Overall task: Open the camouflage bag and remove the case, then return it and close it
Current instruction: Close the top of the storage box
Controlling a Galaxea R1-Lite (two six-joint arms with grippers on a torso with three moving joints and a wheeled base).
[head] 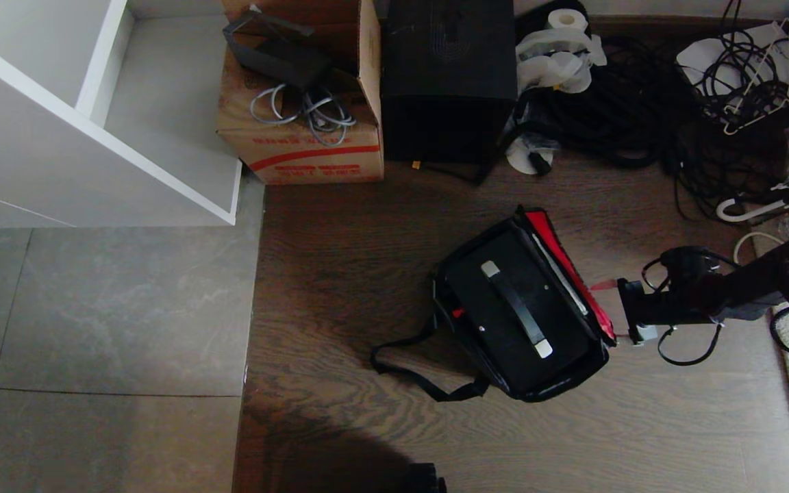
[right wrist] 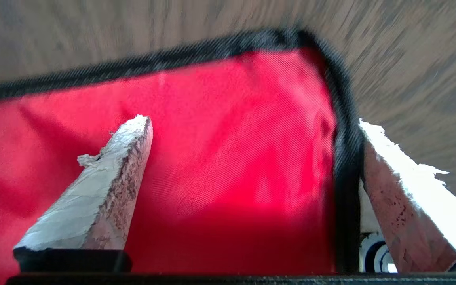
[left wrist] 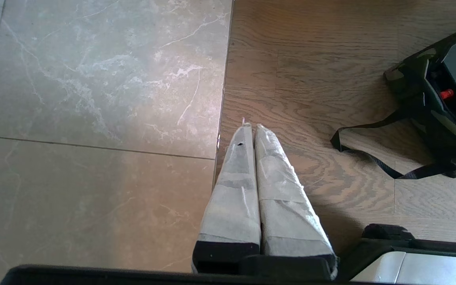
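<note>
On the wooden floor, our spread right pincer straddles the camouflage bag lid's edge; closing crooked, we'd lose it over the case.

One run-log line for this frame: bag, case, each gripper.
camouflage bag: lid open | case: inside bag | right gripper: open, straddling red lid edge | left gripper: shut, parked above floor

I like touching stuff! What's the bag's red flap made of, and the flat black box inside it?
The camouflage bag's red flap lining looks like woven fabric: fine threads show, with a black cloth edge. The flat black rectangular case seems to be hard plastic, smooth and matte, though that is less sure.
</note>
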